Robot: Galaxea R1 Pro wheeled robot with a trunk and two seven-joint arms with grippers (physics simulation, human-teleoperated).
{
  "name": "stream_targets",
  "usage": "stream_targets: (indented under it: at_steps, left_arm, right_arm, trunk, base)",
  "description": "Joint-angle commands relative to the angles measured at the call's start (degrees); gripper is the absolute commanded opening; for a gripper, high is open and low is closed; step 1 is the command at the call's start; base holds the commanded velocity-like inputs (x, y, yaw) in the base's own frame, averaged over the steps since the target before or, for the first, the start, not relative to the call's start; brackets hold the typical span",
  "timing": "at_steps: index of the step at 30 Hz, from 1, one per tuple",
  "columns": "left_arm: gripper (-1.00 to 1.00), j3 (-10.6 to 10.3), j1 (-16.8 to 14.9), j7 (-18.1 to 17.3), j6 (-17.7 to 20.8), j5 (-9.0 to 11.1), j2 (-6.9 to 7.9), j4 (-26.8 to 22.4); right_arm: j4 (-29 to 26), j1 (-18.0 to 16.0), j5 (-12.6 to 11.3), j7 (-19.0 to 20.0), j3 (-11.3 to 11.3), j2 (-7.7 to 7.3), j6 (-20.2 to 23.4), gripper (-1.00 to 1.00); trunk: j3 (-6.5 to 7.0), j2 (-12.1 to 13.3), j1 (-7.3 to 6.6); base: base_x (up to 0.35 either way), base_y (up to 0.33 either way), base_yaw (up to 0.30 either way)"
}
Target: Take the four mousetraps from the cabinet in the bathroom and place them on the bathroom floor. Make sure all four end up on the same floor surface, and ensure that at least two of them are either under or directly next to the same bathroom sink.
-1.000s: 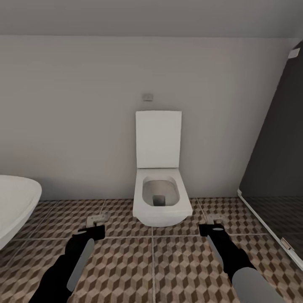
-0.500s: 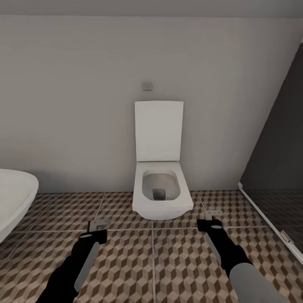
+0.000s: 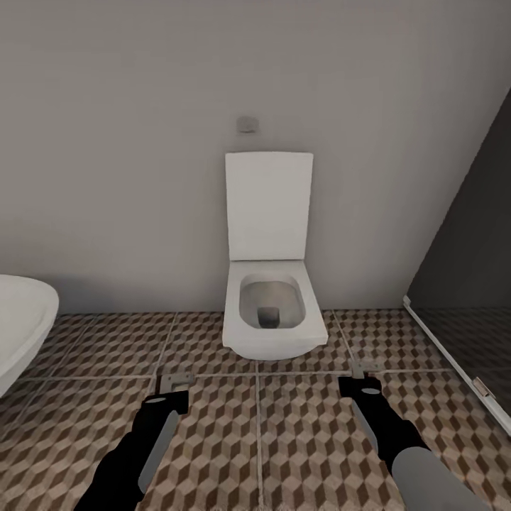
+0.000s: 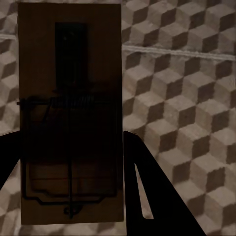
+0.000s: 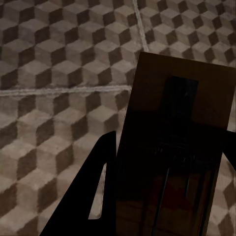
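One toilet (image 3: 270,284), cube-patterned bathroom floor (image 3: 298,440)

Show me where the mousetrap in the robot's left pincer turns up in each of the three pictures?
Head view: the mousetrap is a dark sliver at the tip of the left pincer, lower left, over the bathroom floor.
Left wrist view: the same mousetrap stands large and dark between the pincer's fingers.
Right wrist view: not that one; a second mousetrap is there.
Shared landmark: the cube-patterned tiles and their pale grout lines.
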Motion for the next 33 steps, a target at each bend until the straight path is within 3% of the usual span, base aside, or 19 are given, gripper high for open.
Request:
stream_targets:
  at_steps: [1,11,33]
  left_arm:
    - [-1.0,-0.1,-0.03,0.47,0.17,0.42,-0.02,-0.05]
    - [-1.0,-0.11,-0.04,0.47,0.06,0.46,-0.1,-0.19]
    - [-1.0,0.06,-0.04,0.39,0.01,0.39,0.36,-0.46]
  right_arm:
    - [-0.1,-0.01,0.35,-0.11,-0.05,-0.01,0.31,-1.0]
    - [-0.29,-0.01,0.57,-3.84,0.05,-0.06,-0.17,-1.0]
    - [0.14,-0.01,0.42,-4.47,0.16,0.1,-2.62,-1.0]
  trunk:
    - [-0.28,-0.04,0.01]
    - [-2.49,-0.17,0.27]
    - [-7.37,-0.47,0.84]
  base:
    - [0.0,0.0,0.0]
    - [0.0,0.0,0.0]
    - [0.0,0.0,0.0]
